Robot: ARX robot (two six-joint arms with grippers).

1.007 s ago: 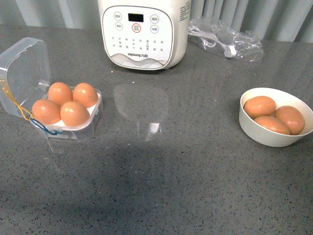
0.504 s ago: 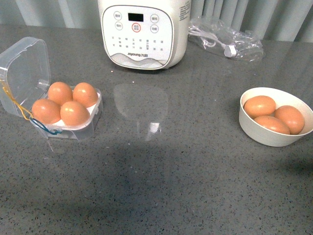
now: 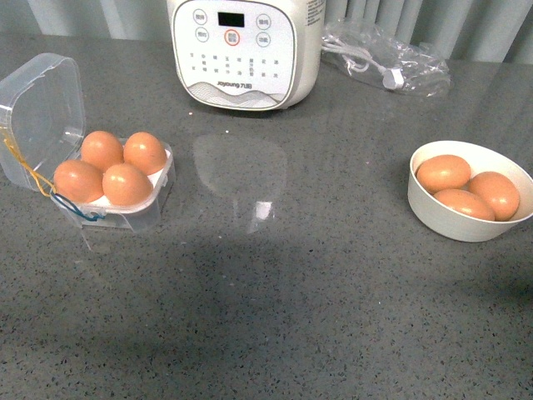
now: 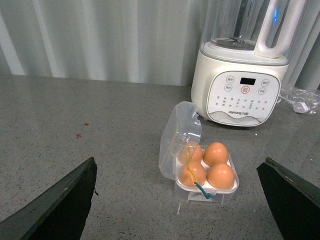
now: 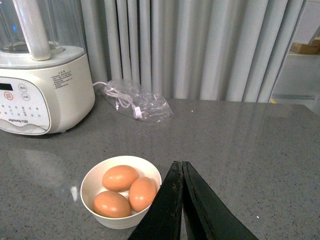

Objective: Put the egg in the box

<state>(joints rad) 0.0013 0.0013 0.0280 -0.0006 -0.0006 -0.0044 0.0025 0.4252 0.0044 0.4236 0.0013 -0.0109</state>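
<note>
The clear box [image 3: 117, 212] stands at the left of the grey counter with its lid open, all its cells filled with orange-brown eggs [image 3: 127, 183]. It also shows in the left wrist view [image 4: 206, 185]. Three more eggs [image 3: 444, 172] lie in a white bowl [image 3: 454, 225] at the right, also in the right wrist view [image 5: 120, 178]. My left gripper [image 4: 182, 197] is open and empty, well back from the box. My right gripper [image 5: 181, 167] is shut and empty, beside the bowl [image 5: 115, 220]. Neither arm shows in the front view.
A white blender base [image 3: 246, 50] stands at the back centre, and it also shows in the left wrist view [image 4: 242, 95]. A clear bag with a cable [image 3: 387, 58] lies at the back right. Grey curtains hang behind the counter.
The front view has shifted slightly, so everything sits a little higher in frame. The eggs, box and bowl keep their places on the counter.
</note>
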